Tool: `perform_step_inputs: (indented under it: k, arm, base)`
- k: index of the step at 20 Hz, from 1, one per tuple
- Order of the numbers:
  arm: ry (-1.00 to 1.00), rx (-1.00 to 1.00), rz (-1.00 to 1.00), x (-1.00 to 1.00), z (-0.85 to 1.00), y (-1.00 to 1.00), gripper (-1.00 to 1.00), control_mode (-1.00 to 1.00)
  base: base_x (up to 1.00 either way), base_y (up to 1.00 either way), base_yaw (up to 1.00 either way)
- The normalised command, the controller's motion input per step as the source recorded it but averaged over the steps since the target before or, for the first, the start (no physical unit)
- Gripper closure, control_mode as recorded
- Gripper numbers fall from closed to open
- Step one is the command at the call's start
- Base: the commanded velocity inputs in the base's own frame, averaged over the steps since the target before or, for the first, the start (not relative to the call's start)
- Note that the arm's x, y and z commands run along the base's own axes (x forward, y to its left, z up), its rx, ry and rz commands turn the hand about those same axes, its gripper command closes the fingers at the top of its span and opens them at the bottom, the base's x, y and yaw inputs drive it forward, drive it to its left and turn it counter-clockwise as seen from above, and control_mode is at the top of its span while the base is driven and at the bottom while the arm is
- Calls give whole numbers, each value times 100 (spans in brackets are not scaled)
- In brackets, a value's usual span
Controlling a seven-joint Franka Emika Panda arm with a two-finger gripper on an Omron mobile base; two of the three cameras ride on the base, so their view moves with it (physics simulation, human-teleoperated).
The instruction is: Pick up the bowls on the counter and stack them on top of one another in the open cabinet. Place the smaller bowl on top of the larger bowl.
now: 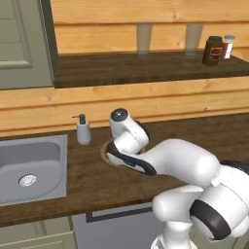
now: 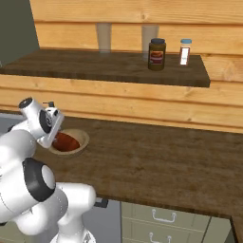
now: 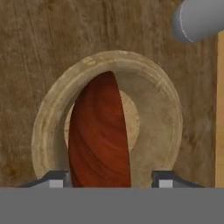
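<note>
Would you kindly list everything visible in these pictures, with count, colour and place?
Wide tan wooden bowl: one, tan, on the counter beside the soap dispenser.
Small glossy bowl: one, red-brown, tilted on edge inside the tan bowl, between the fingertips.
Soap dispenser: one, pale grey, by the sink.
Steel sink: one, grey, inset at the counter's left.
Wood-plank counter: one, dark brown.
Open cabinet: one, dark floor, light plank back.
Cabinet door: one, grey-green, left.
Jar: one, dark brown, in the cabinet.
Small bottle: one, blue-capped, beside the jar.
Drawers: grey-green, below the counter.
Gripper: one, dark-tipped, over the bowls.
</note>
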Motion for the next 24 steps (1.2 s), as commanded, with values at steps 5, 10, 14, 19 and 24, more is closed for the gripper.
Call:
perform_step_inputs:
  k: [5,10,14,19,24]
  arm:
    - [-3,21,-28,-45,54,-39,-100,-100]
    - [4,38,-56,-6,2,-95,-100,-100]
    - [3,47,-68,0,-19,-79,-100,-100]
    - [5,52,-71,0,-21,2,-100,-100]
    - [13,50,-67,0,-38,13,-100,-100]
  base:
    - [0,0,0]
    - [0,0,0]
    - [0,0,0]
    - [0,0,0]
    - [0,0,0]
